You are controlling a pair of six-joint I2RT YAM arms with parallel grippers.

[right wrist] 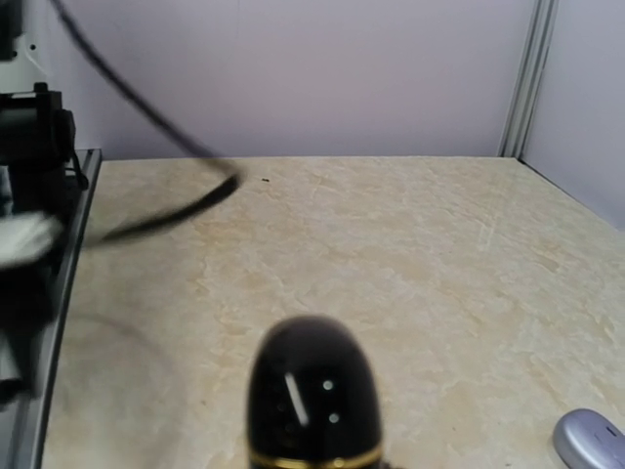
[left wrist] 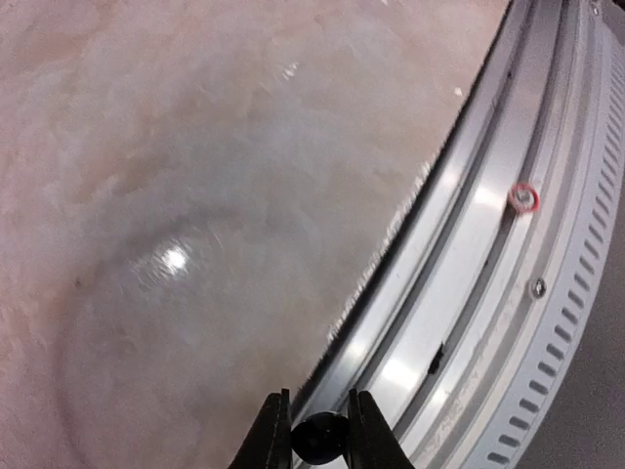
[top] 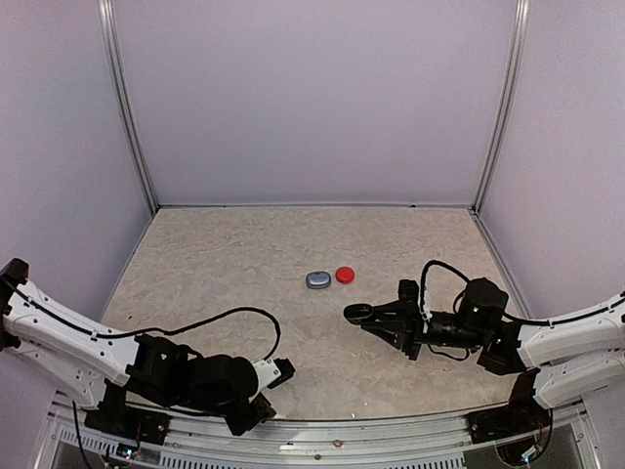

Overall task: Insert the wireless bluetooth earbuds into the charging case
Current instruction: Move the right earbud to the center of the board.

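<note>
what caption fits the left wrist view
Left gripper pinching a small black earbud beside the table's metal edge rail.

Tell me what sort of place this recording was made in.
Probably a lab robot test cell: plain pale walls and aluminium posts box in a marble-patterned table, with the left arm and right arm mounted at its near edge.

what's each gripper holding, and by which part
The left gripper pinches a small black earbud at its fingertips; the right gripper holds the black case by its near end.
</note>
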